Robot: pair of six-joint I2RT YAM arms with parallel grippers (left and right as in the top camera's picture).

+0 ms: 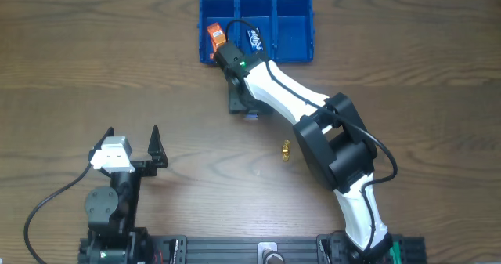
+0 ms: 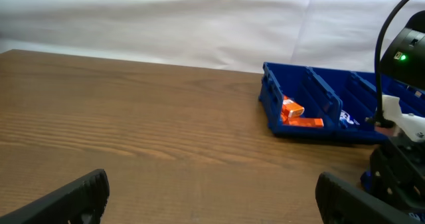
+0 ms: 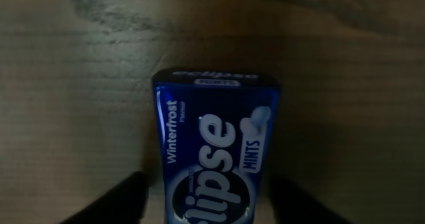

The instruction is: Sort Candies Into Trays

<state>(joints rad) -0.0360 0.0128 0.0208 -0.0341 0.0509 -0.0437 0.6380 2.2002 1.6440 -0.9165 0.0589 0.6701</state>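
**Mint tin between my right fingers, just short of the tray**

My right pincer (image 3: 207, 199) is down over a dark blue mint tin (image 3: 216, 151) that lies flat on the table (image 1: 94, 60). The pincer is half open and closing: one finger stands on each side of the tin, and I see a thin gap on at least one side. The lid carries white lettering along its length, a smaller white line down one edge, and a pale band of print across the far end. From above, my right arm reaches across the middle, and this pincer (image 1: 244, 107) sits just in front of the blue tray (image 1: 293, 29), near its middle compartment.

The tray has three compartments side by side. The left one holds orange candies (image 1: 216, 37), which show as bright wrappers against the wall (image 2: 295, 114). The middle one holds a dark blue packet (image 1: 256, 38) with white print too small for me to make out. The tray's front wall (image 2: 312, 132) faces my left wrist camera.

A gold-wrapped candy (image 1: 285, 150) lies alone on the table beside my right forearm, well apart from the tray.

My left pincer (image 1: 133, 139) sits close to its own base, far from the tray. It is released, with its fingers spread wide and nothing between them (image 2: 212, 204).
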